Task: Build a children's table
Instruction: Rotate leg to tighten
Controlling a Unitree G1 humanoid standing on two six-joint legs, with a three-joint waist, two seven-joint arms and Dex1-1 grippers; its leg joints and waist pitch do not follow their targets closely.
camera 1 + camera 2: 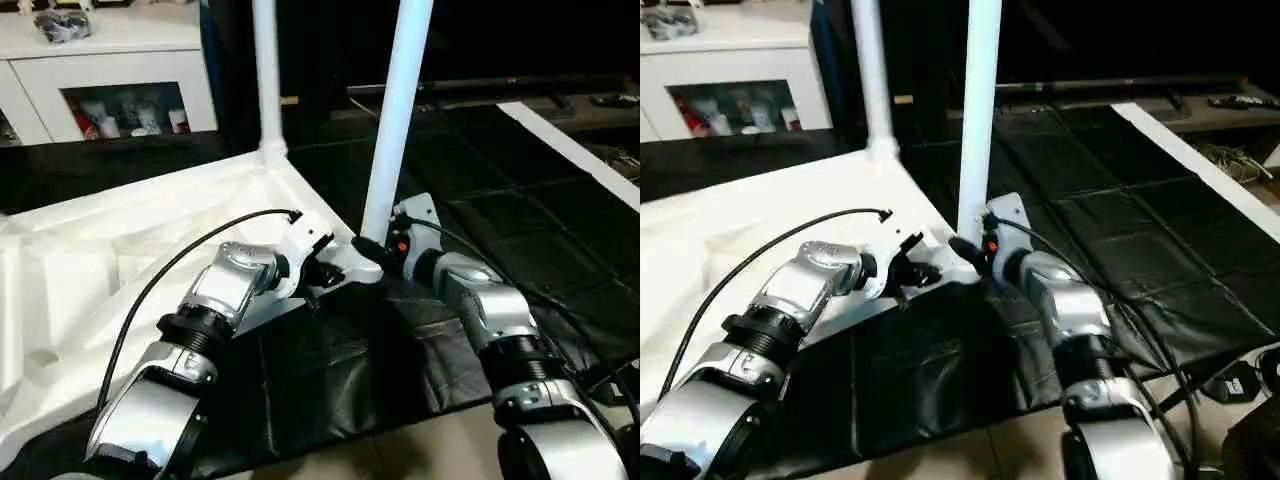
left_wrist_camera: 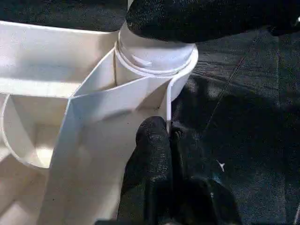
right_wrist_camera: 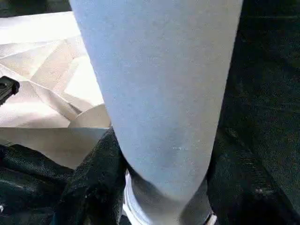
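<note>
- Straight ahead of me, at about twelve o'clock, the white tabletop [image 1: 150,230] lies upside down on a black mat [image 1: 330,370], ribbed underside facing up, and spreads away toward my nine o'clock.
- At the tabletop's near corner, one white leg [image 1: 398,110] stands nearly upright in the round corner socket [image 2: 154,58], leaning slightly toward two o'clock.
- My right gripper [image 1: 375,250] comes in from four o'clock and is clamped around the base of that leg; in the right wrist view the black fingers [image 3: 89,187] press against both sides of the tube just above the socket.
- My left gripper [image 2: 166,140] reaches in from eight o'clock; its two black fingers are pinched together on the thin edge wall of the tabletop, right beside the socket.
- A second leg [image 1: 266,70] stands upright in the far corner socket, at about eleven o'clock beyond the first.
- A white cabinet [image 1: 110,80] with glass doors sits well back at ten o'clock.
- Black cables [image 1: 190,250] run along both silver forearms.
</note>
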